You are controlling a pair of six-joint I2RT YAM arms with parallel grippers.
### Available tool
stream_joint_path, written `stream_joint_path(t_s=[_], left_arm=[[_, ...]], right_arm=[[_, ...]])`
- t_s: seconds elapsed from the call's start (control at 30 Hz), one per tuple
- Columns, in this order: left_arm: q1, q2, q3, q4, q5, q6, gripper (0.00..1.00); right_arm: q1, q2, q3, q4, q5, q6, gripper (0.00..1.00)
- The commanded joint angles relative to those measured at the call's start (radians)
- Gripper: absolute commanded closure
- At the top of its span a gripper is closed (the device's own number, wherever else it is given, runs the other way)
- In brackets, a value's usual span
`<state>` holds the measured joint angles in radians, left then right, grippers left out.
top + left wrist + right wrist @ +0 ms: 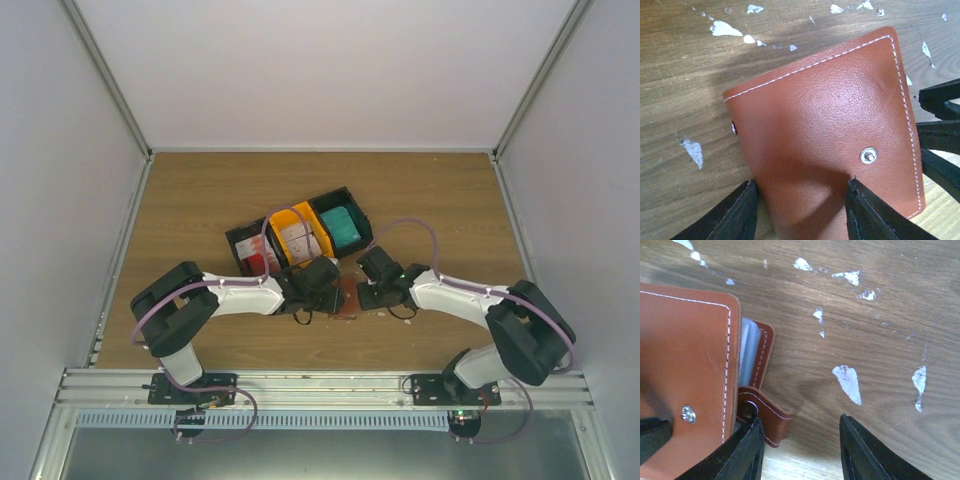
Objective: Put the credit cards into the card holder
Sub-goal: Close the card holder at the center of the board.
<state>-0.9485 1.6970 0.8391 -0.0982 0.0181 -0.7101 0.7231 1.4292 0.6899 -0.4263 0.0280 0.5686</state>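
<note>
Left claw (800,212) stands parted over the closed card holder (830,130) at lower centre, one finger at its left edge. Right claw (800,450), released, straddles bare surface (880,330) beside the snap tab (767,417), with open wood rightward.

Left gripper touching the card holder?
Cannot tell. In the left wrist view the left gripper overlaps the card holder with both fingertips, shadow beneath; neither contact nor a gap shows plainly.

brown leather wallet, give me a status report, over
Left hand open over reddish-brown leather wallet. Right hand open, empty, beside its unfastened snap strap. Wallet folded, lying on wooden table. White flecks and storage bins nearby.
</note>
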Motion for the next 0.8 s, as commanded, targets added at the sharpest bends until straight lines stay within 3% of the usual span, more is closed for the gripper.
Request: stream_joint_path(t_s=[0.0,0.2,0.4,0.47,0.6,0.77], left_arm=[[-0.016,0.045,0.023,-0.053,-0.069,0.007,0.53],[-0.018,0.055,0.024,-0.086,-0.096,0.0,0.56],[-0.02,0.056,0.02,-0.083,-0.093,0.001,0.57],[-0.021,0.055,0.021,-0.081,-0.088,0.002,0.57],[-0.021,0.047,0.021,-0.071,-0.084,0.01,0.58],[-0.02,0.06,0.021,-0.081,-0.098,0.005,0.65]], right_arm=[[0.036,0.034,0.02,-0.01,0.073,0.008,0.56],[0.045,0.034,0.062,-0.164,0.323,0.164,0.62],[0.045,-0.019,0.079,-0.255,0.423,0.266,0.63],[0.045,-0.047,0.076,-0.222,0.384,0.215,0.61],[0.045,-0.106,0.015,-0.037,0.139,0.03,0.57],[0.045,-0.077,-0.017,-0.022,0.06,-0.009,0.61]])
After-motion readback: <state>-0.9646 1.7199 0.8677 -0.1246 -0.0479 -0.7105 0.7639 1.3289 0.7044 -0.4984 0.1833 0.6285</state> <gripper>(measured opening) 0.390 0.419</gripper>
